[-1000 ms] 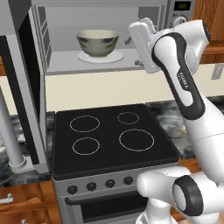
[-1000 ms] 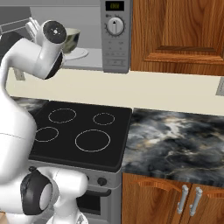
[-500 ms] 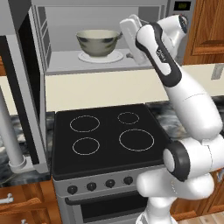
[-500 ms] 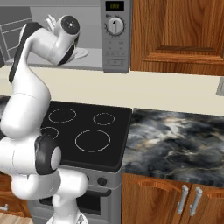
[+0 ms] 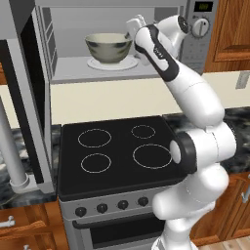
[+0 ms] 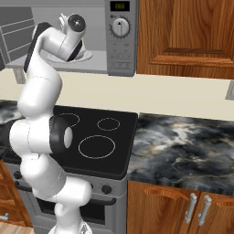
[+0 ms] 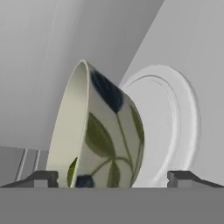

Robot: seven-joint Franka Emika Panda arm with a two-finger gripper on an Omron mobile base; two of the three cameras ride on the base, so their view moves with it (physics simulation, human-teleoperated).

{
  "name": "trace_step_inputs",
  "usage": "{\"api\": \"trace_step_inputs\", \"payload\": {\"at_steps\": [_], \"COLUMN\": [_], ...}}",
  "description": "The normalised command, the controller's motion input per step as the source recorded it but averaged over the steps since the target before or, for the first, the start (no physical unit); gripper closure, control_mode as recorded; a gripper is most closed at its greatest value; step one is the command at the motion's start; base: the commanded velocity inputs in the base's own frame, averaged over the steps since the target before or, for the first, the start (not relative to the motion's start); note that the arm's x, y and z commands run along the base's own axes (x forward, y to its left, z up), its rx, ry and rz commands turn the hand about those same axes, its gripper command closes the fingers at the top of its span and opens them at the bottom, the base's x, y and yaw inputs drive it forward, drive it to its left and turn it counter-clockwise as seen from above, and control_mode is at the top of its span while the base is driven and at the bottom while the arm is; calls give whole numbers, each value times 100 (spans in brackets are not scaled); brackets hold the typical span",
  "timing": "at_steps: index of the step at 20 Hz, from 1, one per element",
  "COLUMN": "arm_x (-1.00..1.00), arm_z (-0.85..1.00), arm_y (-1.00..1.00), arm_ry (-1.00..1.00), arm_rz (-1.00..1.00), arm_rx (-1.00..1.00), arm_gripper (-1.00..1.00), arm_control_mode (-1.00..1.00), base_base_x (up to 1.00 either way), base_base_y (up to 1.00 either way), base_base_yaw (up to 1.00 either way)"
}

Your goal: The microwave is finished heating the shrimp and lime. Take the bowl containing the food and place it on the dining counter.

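The gripper (image 7: pixel 112 177) is standing wide open, with its two dark tips far apart and nothing held between them. It is reaching into the open microwave (image 5: pixel 195 34), just beside the bowl (image 5: pixel 108 47), and the bowl's side is showing between the tips in the hand view. I cannot tell if a tip is touching it. The bowl is sitting on a flat white plate (image 5: pixel 128 63) inside the microwave. The rim is hiding most of the bowl's inside; a bit of green is peeking out there.
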Motion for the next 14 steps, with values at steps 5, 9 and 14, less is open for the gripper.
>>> {"api": "trace_step_inputs", "payload": {"at_steps": [5, 9, 14], "arm_x": [58, 39, 17], "arm_z": [0, 0, 0], "arm_y": [14, 19, 11], "arm_ry": [3, 4, 8], "arm_rz": [-7, -3, 0], "arm_rx": [0, 0, 0], "arm_gripper": [-100, -100, -100], "arm_control_mode": [-100, -100, -100], "base_base_x": [0, 0, 0], "base_base_y": [0, 0, 0], "base_base_yaw": [0, 0, 0]}}
